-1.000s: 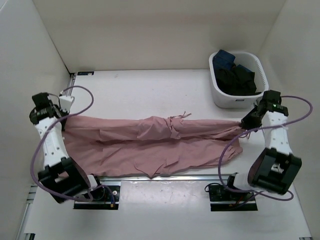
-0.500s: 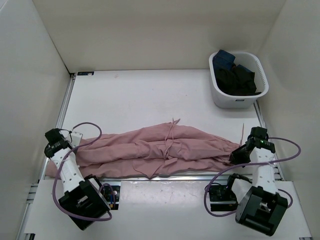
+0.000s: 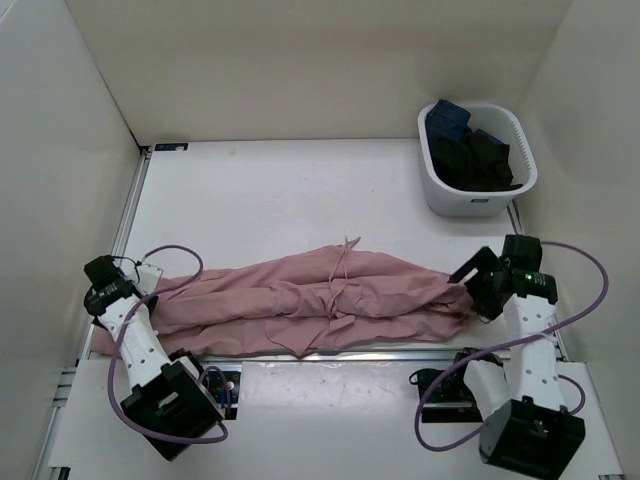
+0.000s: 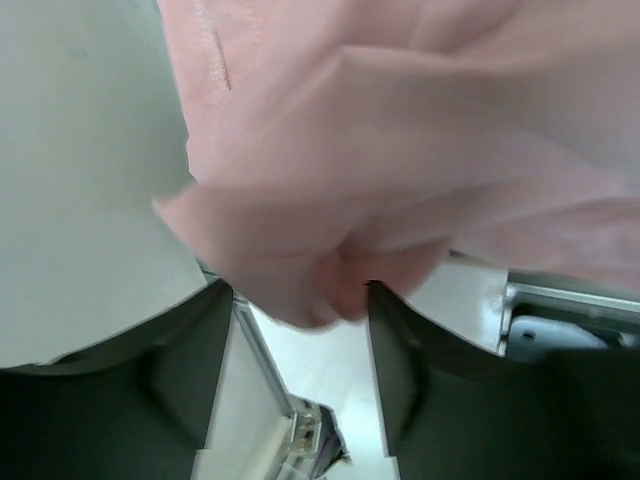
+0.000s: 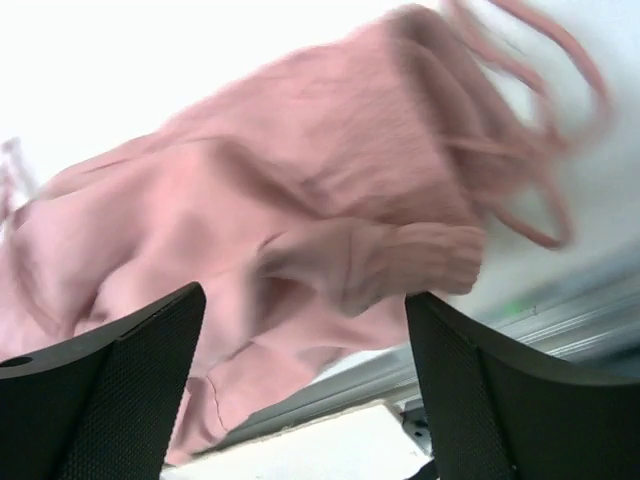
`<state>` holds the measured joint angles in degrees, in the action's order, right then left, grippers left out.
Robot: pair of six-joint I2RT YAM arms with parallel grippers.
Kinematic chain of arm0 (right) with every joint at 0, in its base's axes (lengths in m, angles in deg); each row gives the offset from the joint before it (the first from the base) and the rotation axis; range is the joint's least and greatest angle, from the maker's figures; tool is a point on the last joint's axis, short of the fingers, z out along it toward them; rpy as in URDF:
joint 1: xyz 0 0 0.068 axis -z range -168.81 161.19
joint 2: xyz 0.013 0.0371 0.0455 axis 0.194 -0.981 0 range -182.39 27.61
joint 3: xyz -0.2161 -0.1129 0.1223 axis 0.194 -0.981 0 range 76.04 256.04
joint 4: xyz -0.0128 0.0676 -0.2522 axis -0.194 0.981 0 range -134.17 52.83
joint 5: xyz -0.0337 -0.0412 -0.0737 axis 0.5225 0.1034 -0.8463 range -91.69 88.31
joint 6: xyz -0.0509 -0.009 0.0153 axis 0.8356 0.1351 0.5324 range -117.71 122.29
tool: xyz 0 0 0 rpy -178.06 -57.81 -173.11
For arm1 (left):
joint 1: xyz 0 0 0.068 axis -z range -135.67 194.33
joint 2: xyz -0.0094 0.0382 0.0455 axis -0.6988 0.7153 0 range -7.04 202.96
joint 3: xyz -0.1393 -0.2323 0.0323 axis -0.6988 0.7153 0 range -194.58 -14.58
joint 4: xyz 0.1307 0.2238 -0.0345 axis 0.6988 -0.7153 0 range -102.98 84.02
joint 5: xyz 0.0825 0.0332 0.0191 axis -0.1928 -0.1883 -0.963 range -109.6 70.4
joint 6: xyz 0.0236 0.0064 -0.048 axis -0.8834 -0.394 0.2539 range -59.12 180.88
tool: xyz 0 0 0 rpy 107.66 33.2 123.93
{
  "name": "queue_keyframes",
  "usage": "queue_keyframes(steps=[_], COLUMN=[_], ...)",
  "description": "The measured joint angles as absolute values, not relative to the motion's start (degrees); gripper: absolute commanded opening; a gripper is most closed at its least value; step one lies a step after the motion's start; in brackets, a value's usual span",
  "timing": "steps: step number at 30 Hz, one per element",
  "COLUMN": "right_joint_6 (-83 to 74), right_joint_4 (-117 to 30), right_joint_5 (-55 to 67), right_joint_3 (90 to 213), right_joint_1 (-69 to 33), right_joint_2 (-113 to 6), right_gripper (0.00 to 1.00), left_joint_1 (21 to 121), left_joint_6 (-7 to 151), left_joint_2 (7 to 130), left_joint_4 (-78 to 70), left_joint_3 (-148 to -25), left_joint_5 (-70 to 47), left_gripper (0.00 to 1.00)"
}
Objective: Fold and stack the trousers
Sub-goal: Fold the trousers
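Both tools have jaws spread, gripping nothing: the left tool (image 4: 295, 300) at one end of the trousers (image 3: 320, 295), the right tool (image 5: 305, 295) at the other. They lie bunched along the worktop's (image 3: 280, 190) near edge; fabric perhaps brushes the left fingers (image 4: 190, 370).

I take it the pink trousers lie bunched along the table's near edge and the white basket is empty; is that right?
Not quite: the top external view shows the white basket holding dark clothes; the pink trousers lie as described.

A robot lab cell: white walls (image 3: 300, 70) boxing a railed table (image 3: 280, 190).
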<state>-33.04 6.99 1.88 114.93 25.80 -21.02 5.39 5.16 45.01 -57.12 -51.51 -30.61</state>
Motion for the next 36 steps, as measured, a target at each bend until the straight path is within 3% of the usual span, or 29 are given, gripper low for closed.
queue_keyframes(steps=[5, 12, 15, 16, 21, 24, 25, 26, 28, 32, 36], right_joint_6=[-29.81, -29.11, -30.84, -31.84, -36.69, -38.79, -39.32, -39.69, -39.95, -40.67, -39.62], right_joint_4=[5.94, 4.06, 2.57, 2.05, -3.0, -2.45, -1.65, -0.66, 1.15, 3.07, 0.19], right_joint_5=[-0.39, -4.59, -6.38, -6.49, -5.55, -4.87, -4.68, -4.2, -2.49, -2.1, -7.41], right_joint_3=[127.39, 129.75, 127.81, 126.8, 117.95, 117.49, 118.52, 119.98, 123.79, 134.78, 147.65], right_joint_1=[13.87, 1.19, -4.45, -5.72, -6.81, -5.59, -4.95, -4.08, -2.24, 2.02, 4.38], right_joint_2=[-24.12, -35.88, -40.16, -41.21, -48.1, -54.7, -56.23, -58.35, -62.7, -72.36, -79.83], right_gripper=[0.88, 0.87, 0.76, 0.67, 0.54, 0.42, 0.4, 0.35, 0.34, 0.27, 0.3], left_joint_1=[5.39, 5.37, 5.37, 5.55, 9.76, 12.65, 13.26, 13.9, 14.77, 18.59, 23.32], left_joint_6=[1.44, -1.62, -1.16, -0.92, 0.35, 2.19, 3.37, 4.52, 6.93, 11.63, 14.51], left_joint_2=[46.13, 55.79, 60.93, 62.02, 67.05, 72.23, 73.36, 74.59, 77.8, 83.59, 88.03], left_joint_4=[-60.85, -59.91, -59.94, -59.78, -55.87, -55.28, -55.72, -56.07, -55.85, -53.38, -52.02], left_joint_3=[-52.07, -49.61, -51.66, -52.51, -51.09, -51.03, -51.66, -52.6, -55.9, -66.59, -77.84], left_joint_5=[-30.08, -29.14, -27.61, -27.0, -27.15, -28.51, -28.92, -28.97, -27.9, -23.18, -21.27], left_gripper=[0.81, 0.78, 0.76, 0.75, 0.65, 0.54, 0.47, 0.32, 0.16, 0.14, 0.14])
